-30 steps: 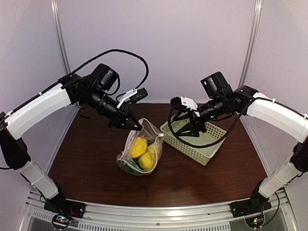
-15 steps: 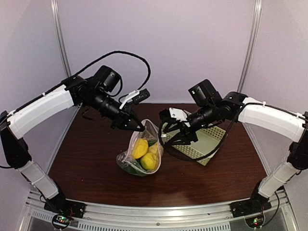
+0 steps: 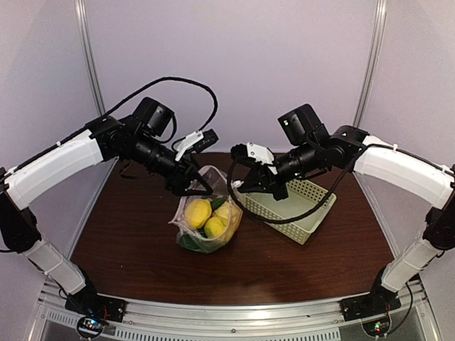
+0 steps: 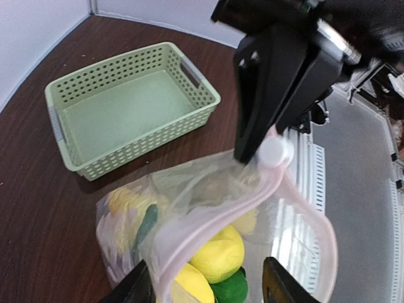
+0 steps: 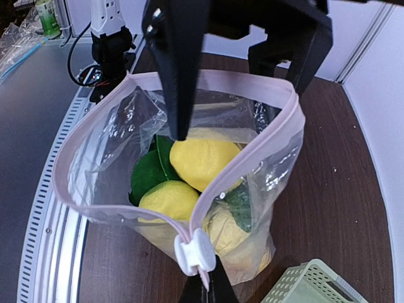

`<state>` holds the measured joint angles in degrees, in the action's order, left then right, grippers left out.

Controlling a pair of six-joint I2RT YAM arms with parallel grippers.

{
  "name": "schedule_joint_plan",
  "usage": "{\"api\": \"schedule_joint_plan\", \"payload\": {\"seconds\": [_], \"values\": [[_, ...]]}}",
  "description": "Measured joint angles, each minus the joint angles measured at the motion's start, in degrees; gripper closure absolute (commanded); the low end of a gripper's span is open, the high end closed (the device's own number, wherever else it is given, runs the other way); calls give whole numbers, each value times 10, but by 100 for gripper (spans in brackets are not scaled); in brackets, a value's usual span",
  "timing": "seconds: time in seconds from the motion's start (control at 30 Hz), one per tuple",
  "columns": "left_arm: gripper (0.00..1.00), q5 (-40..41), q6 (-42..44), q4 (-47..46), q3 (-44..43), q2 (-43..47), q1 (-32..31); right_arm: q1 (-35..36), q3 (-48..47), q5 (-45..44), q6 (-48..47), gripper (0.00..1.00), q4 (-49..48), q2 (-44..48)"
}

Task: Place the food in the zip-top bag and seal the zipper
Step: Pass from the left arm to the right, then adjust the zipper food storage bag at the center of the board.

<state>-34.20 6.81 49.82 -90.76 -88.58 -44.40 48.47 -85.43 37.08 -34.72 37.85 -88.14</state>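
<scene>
Top external view: the zip-top bag (image 3: 206,227) hangs above the dark table (image 3: 121,241) between the two arms, mouth up, near the pale green basket (image 3: 302,213). The food (image 5: 202,161) is inside the bag, with yellow lemons uppermost and dark green pieces (image 5: 148,177) tucked beside and below them.

The right gripper (image 4: 255,151) is clenched on the zipper (image 5: 76,151) at one end of the mouth, its tips right against the white slider (image 5: 192,252). The left gripper (image 3: 199,187) is at the opposite end with its fingers spread wide — released, not pinching. The right wrist view shows one of those fingers reaching down into the opening and the other outside the rim. The two halves of the pink strip bow well apart — the mouth is open along its whole length.
</scene>
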Motion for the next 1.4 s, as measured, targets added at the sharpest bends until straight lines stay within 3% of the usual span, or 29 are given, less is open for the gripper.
{"api": "schedule_joint_plan", "payload": {"seconds": [0.17, 0.3, 0.4, 0.6, 0.77, 0.97, 1.2, 1.4], "values": [[20, 123, -20, -103, 183, 181, -51, -5, -63, 1, 43, 100, 16, 1], [22, 153, -28, -187, 287, 315, -86, -9, -64, 1, 66, 100, 33, 4], [23, 166, -37, -235, 346, 365, -86, -13, -58, 1, 74, 100, 46, 4], [21, 167, -53, -274, 363, 321, -106, -21, -57, -5, 85, 100, 68, 4], [21, 187, -51, -269, 351, 268, -183, -31, -57, -16, 103, 100, 75, 7], [22, 243, -72, -266, 363, 294, -261, -50, -57, -27, 118, 100, 76, 12], [23, 353, -93, -311, 374, 271, -327, -59, -57, -31, 139, 100, 73, 12], [35, 502, -89, -323, 374, 205, -399, -81, -47, -33, 158, 100, 65, 12]]}}
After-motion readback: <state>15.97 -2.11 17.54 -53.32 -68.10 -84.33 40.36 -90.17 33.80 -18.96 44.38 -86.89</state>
